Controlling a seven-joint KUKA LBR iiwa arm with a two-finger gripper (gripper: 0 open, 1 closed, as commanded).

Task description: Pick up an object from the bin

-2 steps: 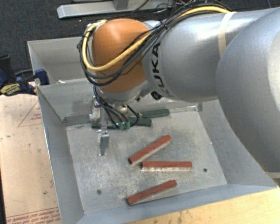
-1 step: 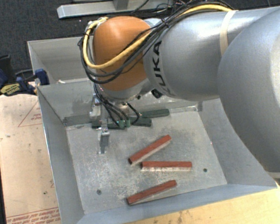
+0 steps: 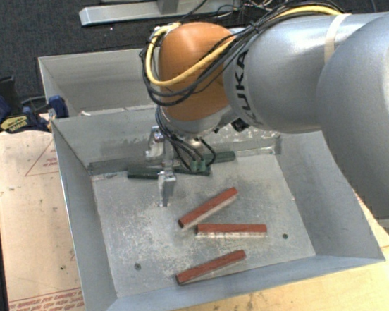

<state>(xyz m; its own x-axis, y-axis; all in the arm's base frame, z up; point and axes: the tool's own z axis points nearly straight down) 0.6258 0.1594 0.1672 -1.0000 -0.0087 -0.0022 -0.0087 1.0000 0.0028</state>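
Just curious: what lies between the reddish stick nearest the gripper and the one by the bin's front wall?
A third reddish stick lies between the upper stick and the front stick, as the camera view shows.

We look down on the grey metal bin from above and somewhat to one side, near enough to take in its four walls and some floor beyond; the arm enters from our right.
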